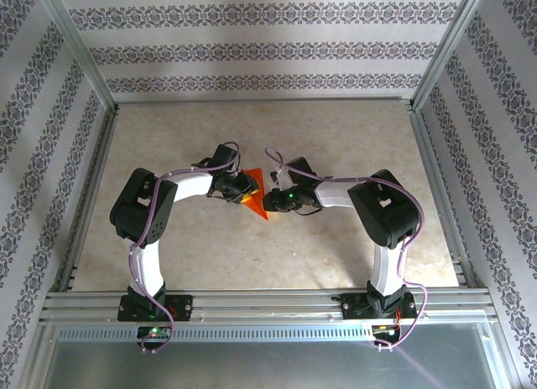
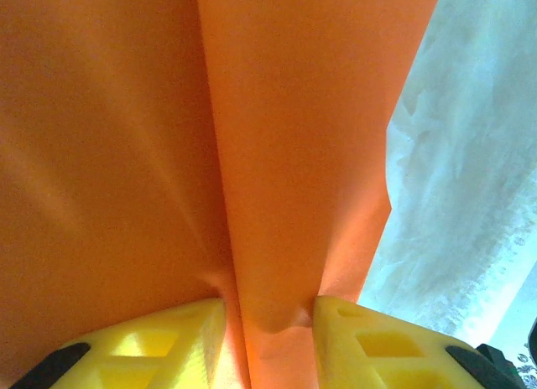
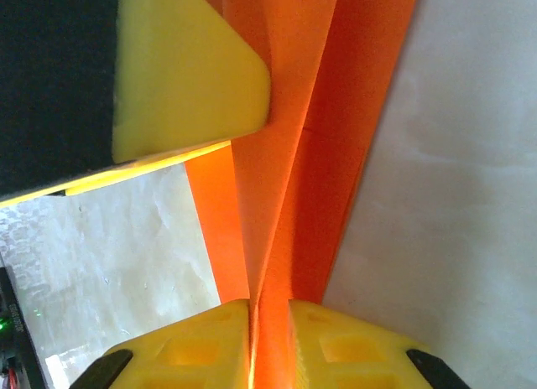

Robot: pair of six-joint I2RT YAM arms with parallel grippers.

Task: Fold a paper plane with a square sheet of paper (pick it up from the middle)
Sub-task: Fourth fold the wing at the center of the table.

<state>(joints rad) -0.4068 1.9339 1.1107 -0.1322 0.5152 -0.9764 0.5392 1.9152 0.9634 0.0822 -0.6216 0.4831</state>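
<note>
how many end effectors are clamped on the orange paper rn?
0. The left end effector is part open around a raised fold of the orange paper at mid-table. The right end effector is slightly open around a folded edge from the opposite side.

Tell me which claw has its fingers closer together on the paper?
The right claw: barely a slit; the left claw is open around a wider band of paper.

Likely a lab test cell, aluminium frame, wallpapered panels, marble-look tabletop
</note>
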